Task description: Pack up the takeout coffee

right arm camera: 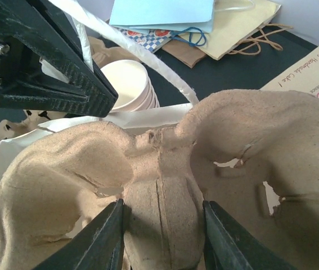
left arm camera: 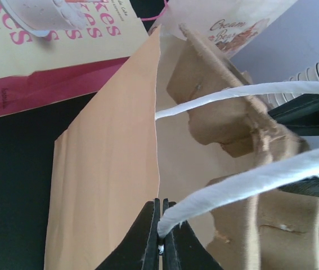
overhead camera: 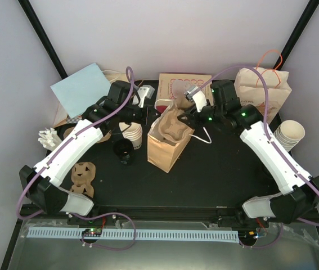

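A brown paper bag (overhead camera: pixel 167 147) stands open at the table's middle, and a brown pulp cup carrier (overhead camera: pixel 176 126) sticks out of its mouth. My left gripper (left arm camera: pixel 162 205) is shut on the bag's white twisted handle (left arm camera: pixel 243 183), holding it up at the bag's left rim. My right gripper (right arm camera: pixel 162 211) is part open around the carrier's central ridge (right arm camera: pixel 162 185). A round black lid (overhead camera: pixel 124 151) lies left of the bag; whether the takeout coffee cup stands under it I cannot tell. Beside it is a short stack of cream cups (overhead camera: pixel 134 135).
A pink-and-cream paper bag lies behind the bag. A printed brown bag with orange handles (overhead camera: pixel 263 84) stands at the back right, with a cup stack (overhead camera: pixel 290 134) at the right edge. Blue paper (overhead camera: pixel 80 87) and a second pulp carrier (overhead camera: pixel 83 177) are on the left.
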Robot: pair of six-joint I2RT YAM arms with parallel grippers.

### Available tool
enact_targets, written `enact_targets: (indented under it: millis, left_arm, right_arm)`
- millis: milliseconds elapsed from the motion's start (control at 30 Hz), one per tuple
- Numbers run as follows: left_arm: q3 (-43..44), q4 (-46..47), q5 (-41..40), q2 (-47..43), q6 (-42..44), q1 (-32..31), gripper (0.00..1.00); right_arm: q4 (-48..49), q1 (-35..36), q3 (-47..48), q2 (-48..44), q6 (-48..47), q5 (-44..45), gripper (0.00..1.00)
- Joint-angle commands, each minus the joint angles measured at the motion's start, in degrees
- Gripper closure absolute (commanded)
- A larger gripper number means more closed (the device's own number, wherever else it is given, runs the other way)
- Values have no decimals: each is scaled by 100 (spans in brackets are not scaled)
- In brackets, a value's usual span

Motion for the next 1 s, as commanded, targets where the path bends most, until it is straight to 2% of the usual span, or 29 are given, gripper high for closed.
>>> enact_targets:
  millis: [0, 300, 767, 967]
  left_arm:
    - [63, 136, 419, 64, 27, 48, 98]
    - [-32, 181, 753, 48, 37, 48, 98]
    - [14, 259, 1334, 112, 102, 5, 99]
    - [12, 394, 1497, 128, 41, -77, 99]
  right_arm:
    - [-53, 204, -93, -88, 1, 564, 62]
    - [163, 520, -348, -134, 598, 1278, 65]
    - [567, 770, -1153, -989, 1071, 2107, 67]
    - [686, 1296, -1285, -985, 1200, 2473, 66]
